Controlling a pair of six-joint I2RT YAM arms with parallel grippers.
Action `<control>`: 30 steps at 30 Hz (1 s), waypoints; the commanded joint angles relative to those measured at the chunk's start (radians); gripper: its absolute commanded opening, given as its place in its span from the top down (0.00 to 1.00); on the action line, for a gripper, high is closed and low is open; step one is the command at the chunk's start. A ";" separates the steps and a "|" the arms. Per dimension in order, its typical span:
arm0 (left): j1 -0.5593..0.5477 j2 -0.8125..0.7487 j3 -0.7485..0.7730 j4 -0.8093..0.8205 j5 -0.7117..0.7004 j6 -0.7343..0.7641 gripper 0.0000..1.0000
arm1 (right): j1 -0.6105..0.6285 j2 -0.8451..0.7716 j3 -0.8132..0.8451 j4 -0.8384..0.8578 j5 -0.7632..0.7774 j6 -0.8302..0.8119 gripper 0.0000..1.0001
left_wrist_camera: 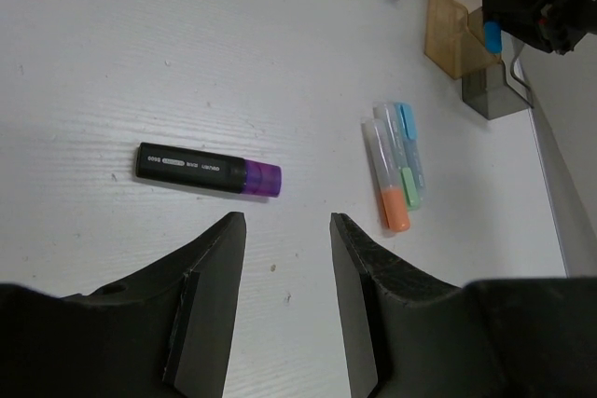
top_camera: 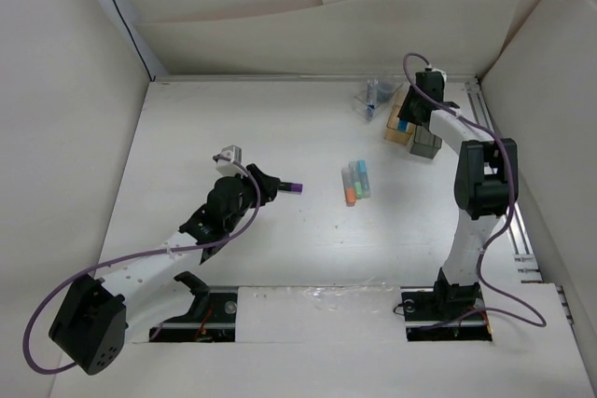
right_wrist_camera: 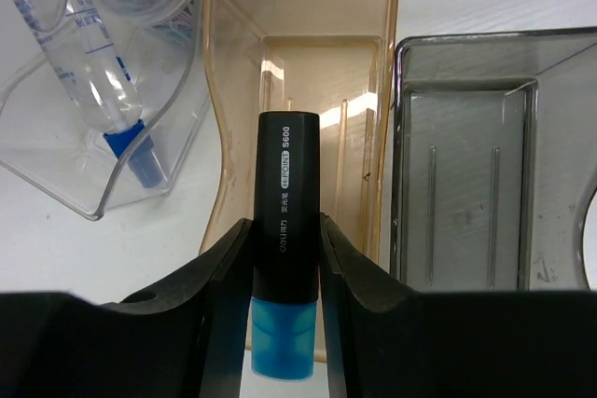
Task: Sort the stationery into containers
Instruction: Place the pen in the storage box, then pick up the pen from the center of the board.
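Black marker (right_wrist_camera: 284, 174) gripped by R hand (right_wrist_camera: 284, 224), teal end wristward, axis along tan box (right_wrist_camera: 322, 72) | L hand (left_wrist_camera: 286, 223) spread, empty

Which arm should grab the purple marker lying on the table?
Left. The left gripper is empty and hangs right by the purple marker. The right gripper is busy, holding a blue-capped marker over the tan box.

Bright, even light; soft shadows
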 commanded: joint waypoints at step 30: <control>0.003 -0.302 -0.050 -0.093 -0.233 -0.034 0.61 | 0.617 -0.199 -0.236 0.087 -0.302 -0.337 0.63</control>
